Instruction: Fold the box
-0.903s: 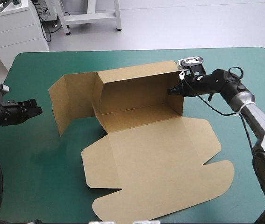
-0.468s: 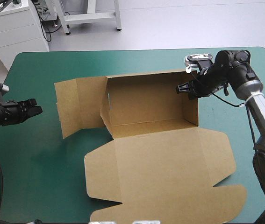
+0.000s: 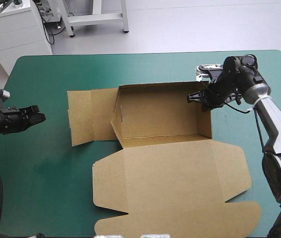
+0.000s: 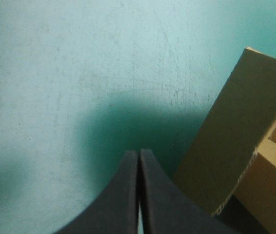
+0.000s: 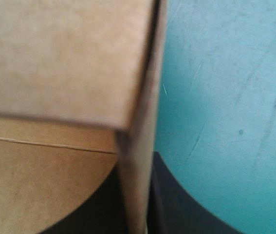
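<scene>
Currently R hand [image 3: 196, 97] grips R wall of box [image 3: 170, 168]; L hand [image 3: 40, 117] closed, empty, well apart

No text, label or number is legible.

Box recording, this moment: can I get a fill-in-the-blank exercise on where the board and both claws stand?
1. The right claw is shut on a raised wall of the brown ____.
2. The left claw is clear of the board, and its fingers are ____.
3. The box's lid lies ____ on the teal-green cover.

Missing words: box; shut; flat.
</scene>
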{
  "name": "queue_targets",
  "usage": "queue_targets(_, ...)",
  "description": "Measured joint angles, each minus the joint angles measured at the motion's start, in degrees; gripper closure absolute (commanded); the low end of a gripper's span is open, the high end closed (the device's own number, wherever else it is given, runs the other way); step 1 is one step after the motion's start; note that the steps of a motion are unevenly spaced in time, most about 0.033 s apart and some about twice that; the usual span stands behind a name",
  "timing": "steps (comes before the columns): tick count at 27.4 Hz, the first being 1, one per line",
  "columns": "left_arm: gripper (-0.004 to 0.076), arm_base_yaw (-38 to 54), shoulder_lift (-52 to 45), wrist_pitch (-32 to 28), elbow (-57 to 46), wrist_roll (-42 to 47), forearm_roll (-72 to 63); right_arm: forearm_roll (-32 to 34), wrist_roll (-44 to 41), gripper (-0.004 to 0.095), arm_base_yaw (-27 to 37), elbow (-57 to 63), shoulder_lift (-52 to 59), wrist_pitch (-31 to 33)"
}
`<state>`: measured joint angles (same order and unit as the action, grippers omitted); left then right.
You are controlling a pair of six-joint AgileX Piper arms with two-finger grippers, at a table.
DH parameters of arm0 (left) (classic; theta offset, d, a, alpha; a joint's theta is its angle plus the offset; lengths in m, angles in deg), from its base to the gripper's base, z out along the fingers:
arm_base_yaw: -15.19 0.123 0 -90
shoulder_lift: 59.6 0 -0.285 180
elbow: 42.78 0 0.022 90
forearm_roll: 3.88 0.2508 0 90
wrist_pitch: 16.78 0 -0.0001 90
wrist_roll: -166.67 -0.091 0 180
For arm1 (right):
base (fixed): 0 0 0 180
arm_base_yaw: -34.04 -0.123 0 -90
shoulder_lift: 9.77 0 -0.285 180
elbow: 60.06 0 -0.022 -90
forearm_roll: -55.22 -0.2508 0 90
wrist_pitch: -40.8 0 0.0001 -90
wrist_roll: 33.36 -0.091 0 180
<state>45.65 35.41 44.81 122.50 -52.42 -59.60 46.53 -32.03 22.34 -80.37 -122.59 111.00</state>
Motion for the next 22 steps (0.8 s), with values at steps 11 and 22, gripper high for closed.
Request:
queue_targets(11,0.0756,0.0,0.0,0.0,0.0,0.0,0.0,0.1,-1.3,0.0873,0.1,-0.3,-2.8,-6.7)
queue_targets(22,0.0756,0.0,0.0,0.0,0.0,0.1,0.0,-0.1,-1.3,0.0200,0.1,-1.0,-3.7,-9.0)
